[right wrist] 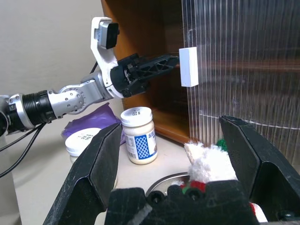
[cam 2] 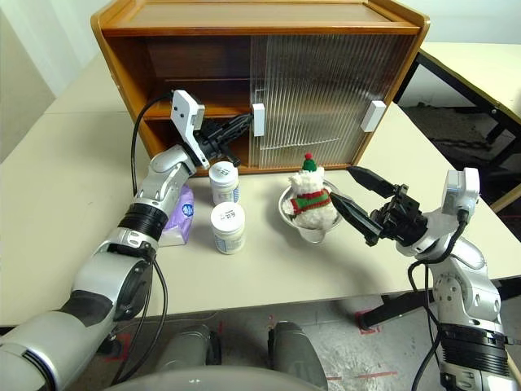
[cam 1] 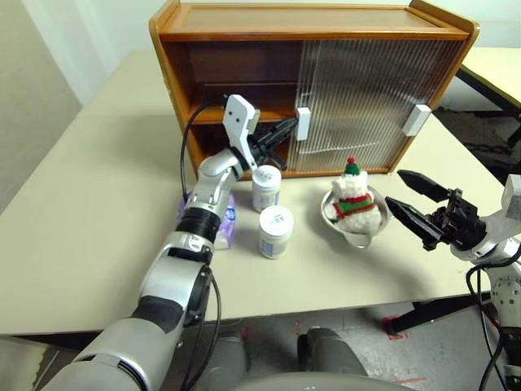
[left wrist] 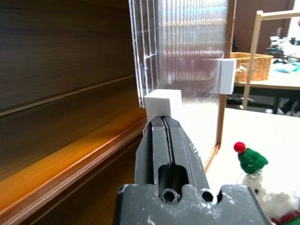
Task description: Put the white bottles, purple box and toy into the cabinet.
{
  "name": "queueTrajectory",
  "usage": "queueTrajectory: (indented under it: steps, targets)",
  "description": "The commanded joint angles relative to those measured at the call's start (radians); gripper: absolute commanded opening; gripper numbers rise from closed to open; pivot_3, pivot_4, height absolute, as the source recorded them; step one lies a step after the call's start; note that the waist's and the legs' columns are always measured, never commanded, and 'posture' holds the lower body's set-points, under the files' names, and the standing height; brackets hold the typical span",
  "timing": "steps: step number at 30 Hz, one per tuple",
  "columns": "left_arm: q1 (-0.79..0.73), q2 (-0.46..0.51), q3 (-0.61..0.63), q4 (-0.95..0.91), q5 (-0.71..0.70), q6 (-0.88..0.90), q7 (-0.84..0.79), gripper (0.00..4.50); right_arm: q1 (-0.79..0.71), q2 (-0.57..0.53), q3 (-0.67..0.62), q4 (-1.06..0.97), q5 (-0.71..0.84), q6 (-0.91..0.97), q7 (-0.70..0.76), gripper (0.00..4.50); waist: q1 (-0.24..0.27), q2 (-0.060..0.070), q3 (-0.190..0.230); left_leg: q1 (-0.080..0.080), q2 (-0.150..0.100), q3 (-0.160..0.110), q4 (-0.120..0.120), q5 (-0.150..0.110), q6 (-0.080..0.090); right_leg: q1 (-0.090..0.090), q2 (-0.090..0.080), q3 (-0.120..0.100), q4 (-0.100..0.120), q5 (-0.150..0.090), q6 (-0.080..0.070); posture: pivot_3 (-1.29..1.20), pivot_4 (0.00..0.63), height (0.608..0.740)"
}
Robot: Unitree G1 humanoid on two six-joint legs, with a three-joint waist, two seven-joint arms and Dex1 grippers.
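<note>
We're pressing the closed left end effector [cam 1: 291, 125] against the cabinet [cam 1: 326, 24] door handle [cam 1: 303, 124]; right end effector [cam 1: 413, 201] is hanging wide, empty.

A plain lab room: bare beige tables [cam 1: 98, 204], grey concrete floor [cam 2: 366, 358].

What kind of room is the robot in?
Probably a workshop or test room, not a home. The wooden cabinet sits on a plain cream table over a scuffed grey floor with red tape marks, and more bare tables stand nearby.
</note>
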Motion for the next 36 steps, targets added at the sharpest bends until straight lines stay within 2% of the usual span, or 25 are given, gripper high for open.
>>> queueTrajectory:
  steps: [1,4,9,12,17,22,24,26,28,31,36]
  targets:
    - [-0.023,-0.026,-0.019,0.026,0.023,-0.018,-0.024,0.02,0.010,-0.003,-0.018,-0.017,0.011,-0.012,-0.006,4.50,-0.001,0.000,0.000,0.000,0.000,0.000,0.000,0.000,0.000,0.000,0.000,0.000,0.000,0.000,0.000,-0.02,0.000,0.740]
    - [-0.004,-0.017,-0.012,-0.012,0.017,-0.013,-0.019,0.02,0.012,-0.005,-0.014,-0.019,0.010,-0.012,-0.007,4.50,-0.001,0.000,0.000,-0.001,-0.001,-0.001,0.000,0.000,0.001,0.000,-0.001,0.000,-0.001,0.001,0.001,-0.02,0.000,0.740]
    - [0.074,0.044,0.030,-0.183,-0.034,0.069,-0.008,0.02,-0.004,-0.004,-0.004,-0.006,0.005,-0.014,-0.002,4.50,-0.004,0.001,0.000,-0.001,-0.001,-0.001,0.000,0.000,0.001,0.000,-0.001,0.000,-0.001,0.001,0.002,0.00,0.000,0.740]
    - [0.157,0.114,0.076,-0.349,-0.090,0.170,-0.006,0.59,-0.025,-0.003,0.007,0.015,0.002,-0.015,0.009,4.50,-0.019,0.002,0.000,0.000,0.001,0.000,0.000,0.000,0.000,0.000,0.000,0.001,0.000,0.002,0.001,0.02,0.000,0.740]
    - [0.297,0.229,0.129,-0.591,-0.188,0.383,-0.006,2.41,-0.058,-0.004,0.023,0.054,-0.007,-0.019,0.032,4.50,-0.027,0.003,0.000,0.003,0.001,0.000,0.000,0.000,0.000,0.000,-0.001,0.001,0.007,0.001,0.000,0.05,0.000,0.740]
    - [0.426,0.344,0.220,-0.801,-0.362,0.668,0.010,4.35,-0.094,-0.007,0.032,0.094,-0.013,-0.020,0.056,4.50,-0.022,0.003,0.000,0.006,0.000,0.000,0.000,0.000,0.000,0.001,-0.002,0.000,0.008,0.001,0.000,0.08,0.000,0.740]
    - [0.448,0.370,0.243,-0.842,-0.409,0.748,0.025,4.45,-0.099,-0.008,0.032,0.101,-0.014,-0.021,0.061,4.50,-0.015,0.003,0.000,0.006,0.000,0.000,0.000,0.000,0.000,0.001,-0.002,0.000,0.008,0.001,0.000,0.08,0.000,0.740]
    - [0.528,0.502,0.322,-0.813,-0.451,0.930,0.026,4.45,-0.120,-0.012,0.039,0.121,-0.017,-0.022,0.078,4.50,-0.008,0.004,0.001,0.008,0.000,0.001,0.000,0.000,0.000,0.002,-0.002,0.000,0.009,0.000,-0.001,0.11,0.000,0.740]
    - [0.576,0.591,0.376,-0.766,-0.485,1.050,0.036,4.45,-0.133,-0.017,0.050,0.134,-0.021,-0.025,0.097,4.50,-0.017,0.004,0.001,0.011,0.001,0.003,0.000,0.000,0.000,0.002,-0.002,0.002,0.014,-0.004,-0.002,0.11,0.000,0.740]
    - [0.590,0.628,0.432,-0.719,-0.534,1.152,0.049,4.45,-0.136,-0.029,0.069,0.140,-0.038,-0.036,0.131,4.50,-0.003,0.003,0.004,0.013,0.001,0.001,0.000,-0.001,-0.001,0.001,-0.002,0.000,0.018,-0.010,-0.001,0.11,0.000,0.740]
    - [0.584,0.619,0.498,-0.654,-0.597,1.374,0.130,4.45,-0.137,-0.033,0.087,0.143,-0.060,-0.051,0.157,4.50,0.027,0.004,0.004,0.014,0.001,0.001,0.000,-0.003,-0.006,0.003,-0.005,-0.002,0.018,-0.010,-0.001,0.11,0.000,0.740]
